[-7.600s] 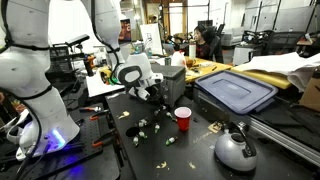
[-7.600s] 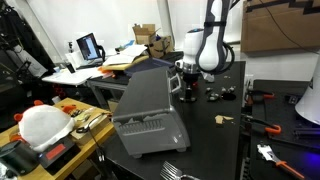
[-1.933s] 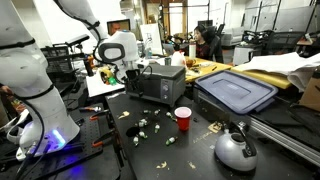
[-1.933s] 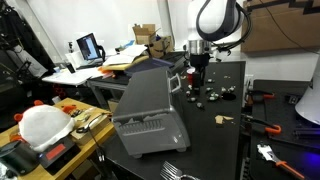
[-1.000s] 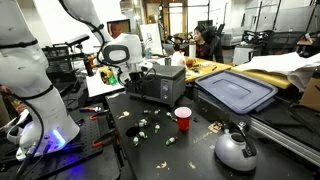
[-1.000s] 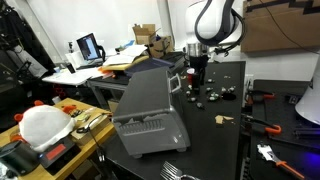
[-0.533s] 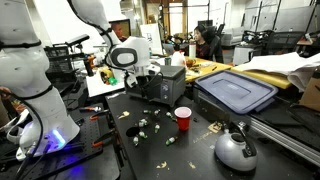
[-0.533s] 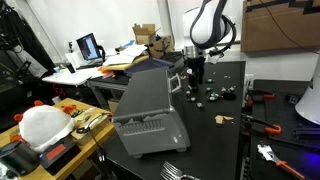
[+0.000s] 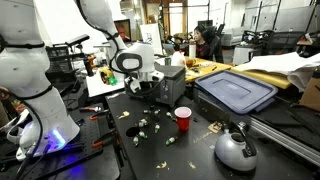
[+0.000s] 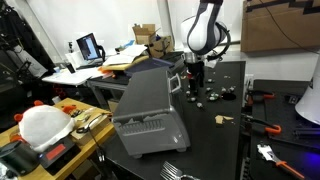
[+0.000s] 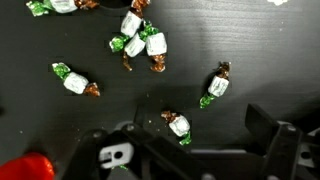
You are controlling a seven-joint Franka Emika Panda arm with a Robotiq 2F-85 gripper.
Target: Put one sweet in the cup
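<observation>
The wrist view looked down on a dark surface (image 11: pixel 265 45) scattered with green-and-white wrapped sweets. A cluster of sweets (image 11: pixel 138 40) lay at top centre, with a single sweet (image 11: pixel 75 82) at left and another sweet (image 11: pixel 215 87) at right. A fourth sweet (image 11: pixel 178 126) lay between the widely spread fingers (image 11: pixel 275 138). The red cup (image 11: pixel 25 167) edged the lower left corner.

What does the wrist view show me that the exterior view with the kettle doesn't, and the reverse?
Only the wrist view: the sweets close up, white wrappers with green twisted ends, one right in front of the open gripper. Only the exterior view: the kettle, the grey toaster oven and the whole arm. Both: sweets scattered on the black table, and the red cup, just a sliver in the wrist view's corner.
</observation>
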